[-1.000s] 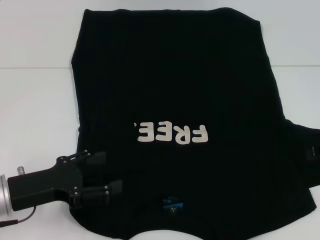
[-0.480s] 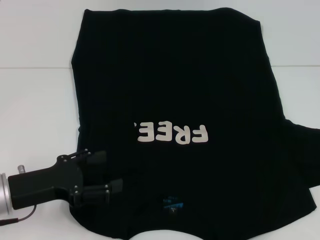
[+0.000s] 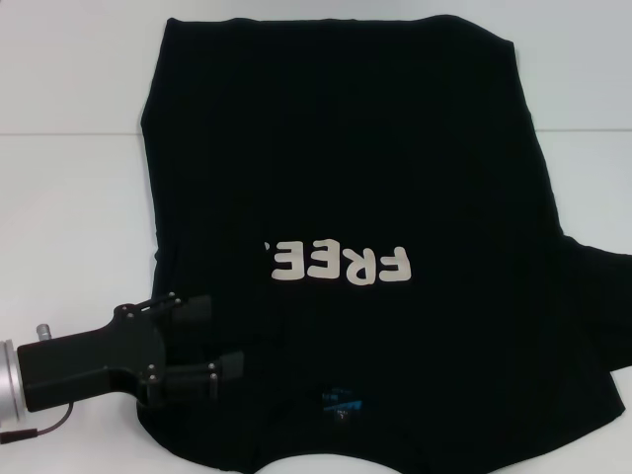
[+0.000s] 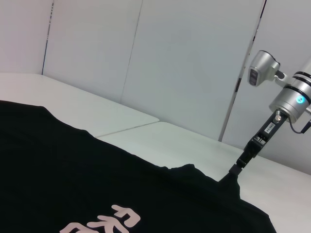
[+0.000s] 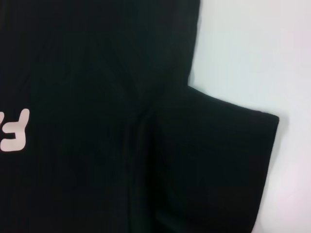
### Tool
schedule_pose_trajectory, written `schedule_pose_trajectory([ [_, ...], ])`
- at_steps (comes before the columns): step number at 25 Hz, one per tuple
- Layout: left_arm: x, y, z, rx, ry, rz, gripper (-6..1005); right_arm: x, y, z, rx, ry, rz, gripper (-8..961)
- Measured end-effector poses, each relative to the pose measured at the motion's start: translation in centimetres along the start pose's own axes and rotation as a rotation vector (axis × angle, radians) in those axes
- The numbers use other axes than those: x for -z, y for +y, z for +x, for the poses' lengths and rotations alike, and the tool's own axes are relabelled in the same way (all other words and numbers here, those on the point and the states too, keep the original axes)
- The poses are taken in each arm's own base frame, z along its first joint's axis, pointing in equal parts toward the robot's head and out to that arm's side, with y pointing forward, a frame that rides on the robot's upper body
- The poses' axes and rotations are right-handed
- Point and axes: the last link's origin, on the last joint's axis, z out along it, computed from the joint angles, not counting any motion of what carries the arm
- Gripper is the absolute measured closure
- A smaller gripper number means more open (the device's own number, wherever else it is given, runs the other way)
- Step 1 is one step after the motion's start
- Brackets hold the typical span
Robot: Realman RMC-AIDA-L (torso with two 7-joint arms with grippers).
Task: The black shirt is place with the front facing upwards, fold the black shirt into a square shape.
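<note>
I am keeping the left gripper spread open at seven o'clock over the large black cloth T-shirt, which is lying flat on the white table, presumably lining up a grab. The right gripper is mostly closed, apparently pinching the shirt.

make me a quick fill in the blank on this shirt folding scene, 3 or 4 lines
1. The lettering on the black shirt reads ____.
2. The small neck label is coloured ____.
3. The left tool, at the shirt's near left edge, has its fingers ____.
4. The shirt lies on a table whose colour is ____.

Missing words: FREE; blue; open; white
</note>
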Motion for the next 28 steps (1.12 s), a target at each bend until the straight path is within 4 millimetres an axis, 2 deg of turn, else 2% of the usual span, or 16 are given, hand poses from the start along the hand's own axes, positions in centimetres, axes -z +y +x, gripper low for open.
schedule_pose_trajectory([
  [3,0.0,0.0,0.0,0.000,0.000,0.000,67,0.0,0.1,0.0,0.007,0.006,0.004,678],
  [9,-0.1,0.0,0.1,-0.003,0.000,-0.004,67,0.0,0.0,0.0,0.011,0.005,0.009,571],
  [14,-0.2,0.0,0.2,-0.005,0.000,-0.006,68,-0.2,0.1,-0.1,0.013,0.001,0.010,415],
  [28,-0.2,-0.1,0.2,-0.003,0.000,-0.005,68,-1.4,0.6,-0.1,0.021,0.011,0.008,416],
])
